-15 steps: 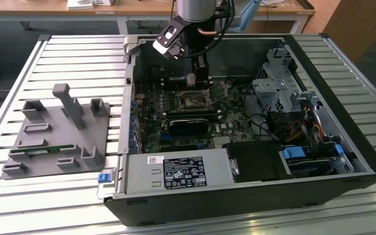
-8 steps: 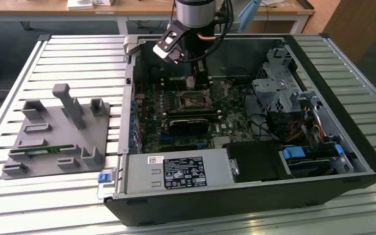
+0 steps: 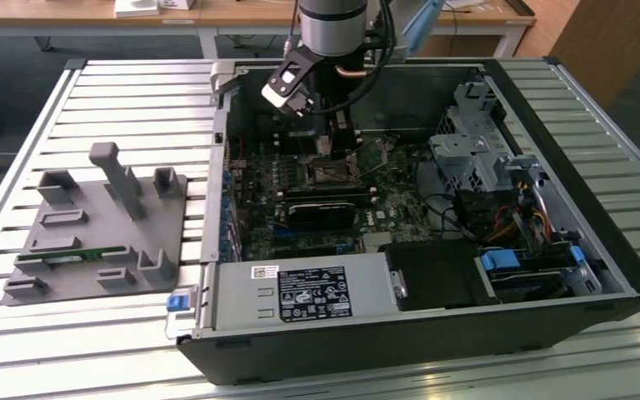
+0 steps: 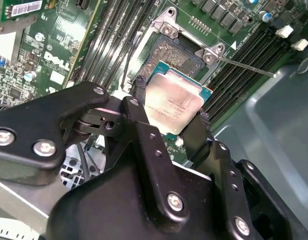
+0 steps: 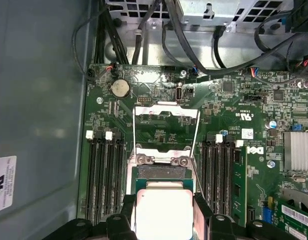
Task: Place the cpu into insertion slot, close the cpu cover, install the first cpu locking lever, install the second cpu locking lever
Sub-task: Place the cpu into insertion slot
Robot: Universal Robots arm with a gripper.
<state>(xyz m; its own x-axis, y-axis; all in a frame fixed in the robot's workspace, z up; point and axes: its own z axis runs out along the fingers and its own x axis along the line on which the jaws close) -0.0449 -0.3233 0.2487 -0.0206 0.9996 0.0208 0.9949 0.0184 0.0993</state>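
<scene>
Partly hidden: insertion slot (image 4: 176,52), behind cpu (image 4: 173,102) clamped between fingers (image 4: 198,135).

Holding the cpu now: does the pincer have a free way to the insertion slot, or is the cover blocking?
Probably yes. The pincer grips the cpu close to the insertion slot; the cpu cover lies swung open beyond it, so nothing seems to cover the socket.

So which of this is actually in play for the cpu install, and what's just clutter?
In play:
cpu, gripped in the jaws
insertion slot
cpu cover, flipped open
locking lever

Lying about:
grey fixture block
power supply
drive cage
coin cell
memory slots
</scene>
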